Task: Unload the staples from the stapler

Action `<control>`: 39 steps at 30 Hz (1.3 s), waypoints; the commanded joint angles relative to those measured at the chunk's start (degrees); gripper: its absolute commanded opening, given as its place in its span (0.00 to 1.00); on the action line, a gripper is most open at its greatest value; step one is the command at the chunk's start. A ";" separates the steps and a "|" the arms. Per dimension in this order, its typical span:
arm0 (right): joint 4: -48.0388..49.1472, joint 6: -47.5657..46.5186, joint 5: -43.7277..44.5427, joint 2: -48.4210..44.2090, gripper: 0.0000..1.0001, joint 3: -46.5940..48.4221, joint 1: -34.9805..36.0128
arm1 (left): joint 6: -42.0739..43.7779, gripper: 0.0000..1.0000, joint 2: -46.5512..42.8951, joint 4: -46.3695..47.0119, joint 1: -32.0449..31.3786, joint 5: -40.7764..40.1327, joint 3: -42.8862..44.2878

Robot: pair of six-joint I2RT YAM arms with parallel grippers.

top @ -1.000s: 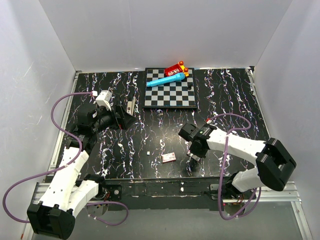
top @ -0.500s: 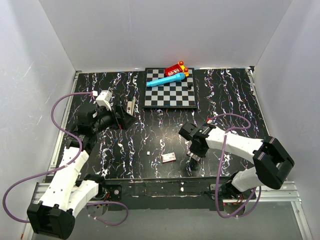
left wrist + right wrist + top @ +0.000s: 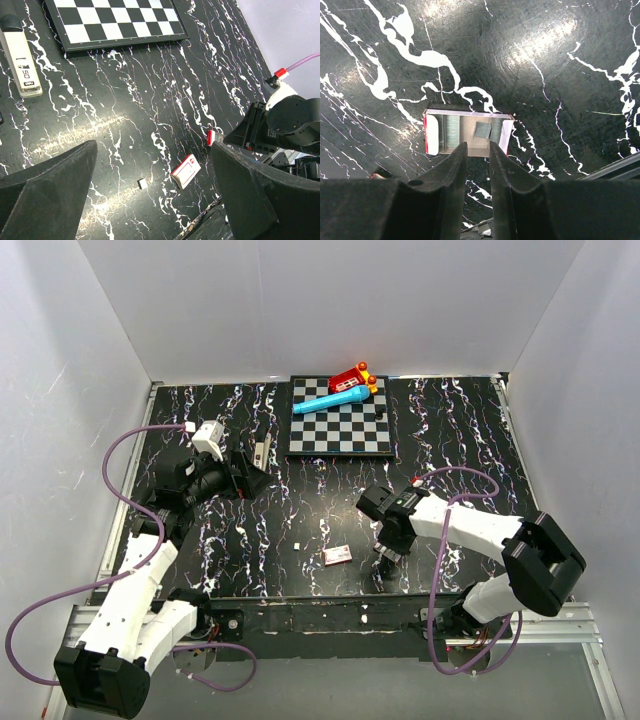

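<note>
A small elongated stapler (image 3: 21,57), silvery-topped with a dark end, is laid flat on the black marbled table (image 3: 165,95) at the upper left. A short, ridged, silvery-grey strip of staples (image 3: 482,131) is seen mid-frame, lying in a red-edged silvery tray (image 3: 451,131).

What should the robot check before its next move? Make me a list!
1. Left end effector wide open and empty: ok.
2. Stapler out in the open, nothing touching it: ok.
3. Stapler emptied of everything inside: cannot tell.
4. Right end effector slightly open, gripping nothing: ok.
5. Staples lying inside the open tray below it: ok.
</note>
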 commanded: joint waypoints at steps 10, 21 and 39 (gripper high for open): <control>-3.81 -12.06 2.76 -3.59 0.33 4.58 0.19 | 0.56 0.98 -0.34 -0.44 -0.24 -0.24 0.34; -4.78 -15.58 -5.50 -13.78 0.18 -6.58 0.10 | 0.65 0.98 -0.34 -0.44 -0.16 -0.50 0.34; -2.75 -14.52 -5.24 -3.51 0.01 -4.22 -1.31 | 0.74 0.98 -0.34 -0.62 -0.25 -0.85 0.25</control>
